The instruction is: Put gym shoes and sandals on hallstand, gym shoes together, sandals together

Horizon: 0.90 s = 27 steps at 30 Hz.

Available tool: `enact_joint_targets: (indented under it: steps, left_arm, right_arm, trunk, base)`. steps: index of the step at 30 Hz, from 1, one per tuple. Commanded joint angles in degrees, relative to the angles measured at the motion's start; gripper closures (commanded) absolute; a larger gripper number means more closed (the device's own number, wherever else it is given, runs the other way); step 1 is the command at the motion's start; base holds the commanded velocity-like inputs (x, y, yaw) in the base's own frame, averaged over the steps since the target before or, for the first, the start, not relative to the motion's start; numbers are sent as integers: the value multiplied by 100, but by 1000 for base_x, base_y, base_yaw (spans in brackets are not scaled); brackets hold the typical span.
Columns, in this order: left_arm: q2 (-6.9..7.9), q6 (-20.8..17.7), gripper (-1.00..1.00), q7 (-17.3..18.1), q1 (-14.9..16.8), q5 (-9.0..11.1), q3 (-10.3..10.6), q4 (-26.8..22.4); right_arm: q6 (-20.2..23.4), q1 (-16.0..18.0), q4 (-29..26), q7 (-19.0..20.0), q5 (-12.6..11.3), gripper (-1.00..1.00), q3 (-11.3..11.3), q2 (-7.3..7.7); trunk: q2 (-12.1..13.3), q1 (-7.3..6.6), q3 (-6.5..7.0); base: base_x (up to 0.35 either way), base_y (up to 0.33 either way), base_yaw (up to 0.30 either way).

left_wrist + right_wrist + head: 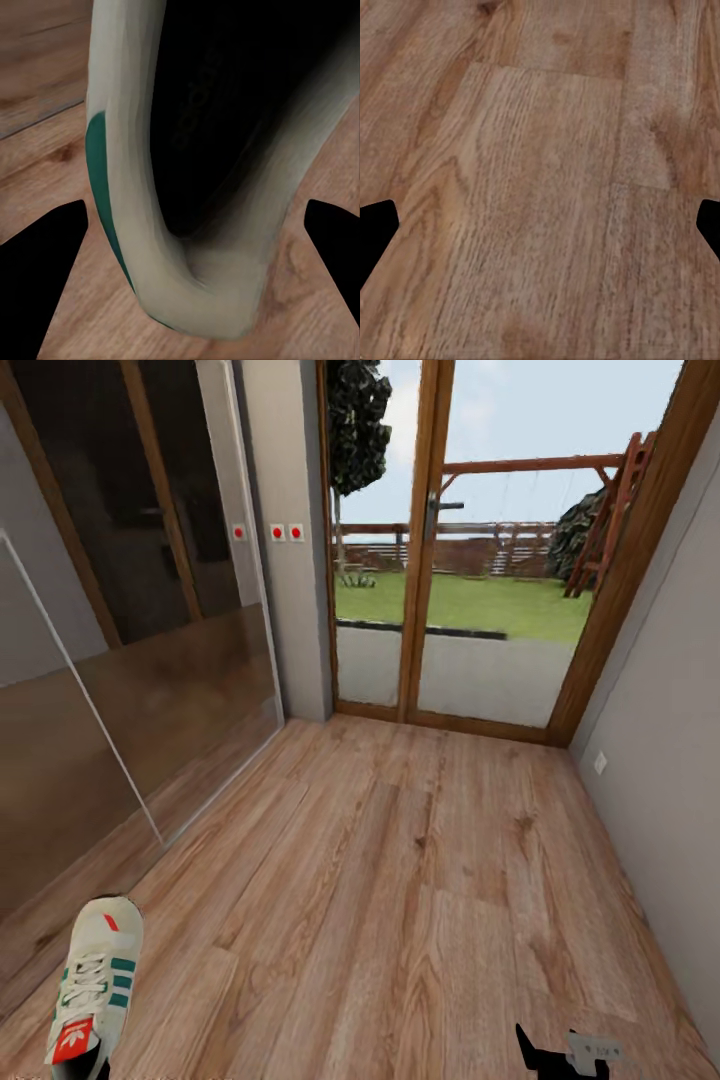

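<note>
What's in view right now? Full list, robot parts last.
gym shoe: one, white with green stripes and red-orange tongue patch, lower left of the head view, between the left pincer's fingers in the left wrist view
floor: light brown wood planks, across the corridor
glass door: wood-framed, far end, garden behind
sliding panels: dark, glossy, along the left wall
red switches: two, on the wall near the door
wall socket: one, white, right wall
left pincer: black fingers on either side of the shoe
right pincer: black fingers apart, over bare floor
</note>
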<state>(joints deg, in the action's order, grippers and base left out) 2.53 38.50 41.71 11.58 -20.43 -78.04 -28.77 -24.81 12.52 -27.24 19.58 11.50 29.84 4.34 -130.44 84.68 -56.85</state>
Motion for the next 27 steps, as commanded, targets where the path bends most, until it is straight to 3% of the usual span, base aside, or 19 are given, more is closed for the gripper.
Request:
enact_joint_targets:
  steps: [1, 18, 23, 27]
  left_arm:
    - [-2, 17, 100, 48, 11, -30, -52, 0]
    - [-18, 45, 100, 59, 11, -65, -15, 23]
    - [-18, 51, 100, 67, 11, -250, -11, 24]
    - [-19, 41, 100, 44, 11, -546, -21, 21]
  right_arm:
    - [-24, 5, 3, 37, 55, -100, 48, -4]
    - [-20, 5, 39, 28, 59, -100, 48, -12]
    - [-17, 5, 48, 22, 62, -100, 48, -12]
    - [-16, 5, 51, 20, 63, -100, 48, -13]
  trunk:
    - [-2, -1, 0]
    - [-2, -1, 72]
    - [-2, -1, 91]
    - [-2, -1, 106]
  base:
    - [30, 0, 241]
    - [5, 0, 247]
    - [0, 0, 250]
    - [0, 0, 252]
